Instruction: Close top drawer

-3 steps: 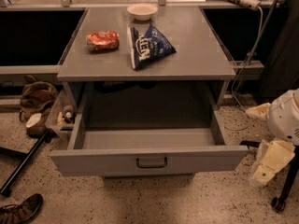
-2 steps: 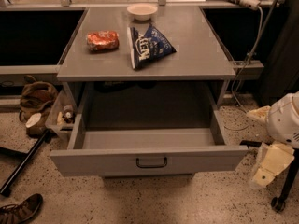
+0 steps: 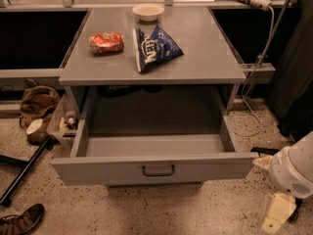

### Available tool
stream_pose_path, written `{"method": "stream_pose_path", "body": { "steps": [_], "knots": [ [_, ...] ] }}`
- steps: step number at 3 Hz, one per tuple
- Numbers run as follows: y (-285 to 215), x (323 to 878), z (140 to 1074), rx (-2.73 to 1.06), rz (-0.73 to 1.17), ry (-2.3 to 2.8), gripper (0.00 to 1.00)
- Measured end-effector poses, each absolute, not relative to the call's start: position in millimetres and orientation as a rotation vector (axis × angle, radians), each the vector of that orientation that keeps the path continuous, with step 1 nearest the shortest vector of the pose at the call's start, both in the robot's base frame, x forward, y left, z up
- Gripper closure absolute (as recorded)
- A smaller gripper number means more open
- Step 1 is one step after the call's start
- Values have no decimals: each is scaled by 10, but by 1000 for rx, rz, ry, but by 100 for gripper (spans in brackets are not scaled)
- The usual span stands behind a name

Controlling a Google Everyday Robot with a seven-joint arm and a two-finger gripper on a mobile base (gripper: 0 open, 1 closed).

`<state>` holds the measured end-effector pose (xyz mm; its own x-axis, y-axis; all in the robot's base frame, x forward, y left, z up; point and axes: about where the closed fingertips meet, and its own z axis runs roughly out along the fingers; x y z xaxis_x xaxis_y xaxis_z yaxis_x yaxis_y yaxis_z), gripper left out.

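Observation:
The top drawer [image 3: 155,168] is a wide grey box pulled far out of the grey cabinet, and it looks empty inside. Its flat front panel has a small dark loop handle [image 3: 158,170] at centre. My gripper [image 3: 276,214] is low at the right edge of the view, below the white rounded arm housing [image 3: 293,173]. It is to the right of the drawer's front right corner and apart from it, over the speckled floor.
On the cabinet top [image 3: 205,53] lie a red snack bag [image 3: 106,42], a blue chip bag [image 3: 154,48] and a white bowl [image 3: 147,11]. A brown bag [image 3: 36,104], a black pole [image 3: 24,173] and a shoe [image 3: 22,219] are on the floor at left. Cables [image 3: 254,77] hang at right.
My arm and gripper have moved lower in the view, down along the right side of the drawer front. The drawer has not moved.

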<state>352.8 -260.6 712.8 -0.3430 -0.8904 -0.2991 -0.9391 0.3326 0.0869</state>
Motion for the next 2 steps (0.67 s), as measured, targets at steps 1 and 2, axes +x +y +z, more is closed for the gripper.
{"method": "stream_pose_path", "body": {
  "steps": [1,2],
  "knots": [
    [-2521,3303,6591,-1710,512,2415,0],
    [-2521,3303,6590,-1710,512,2415,0]
  ]
}}
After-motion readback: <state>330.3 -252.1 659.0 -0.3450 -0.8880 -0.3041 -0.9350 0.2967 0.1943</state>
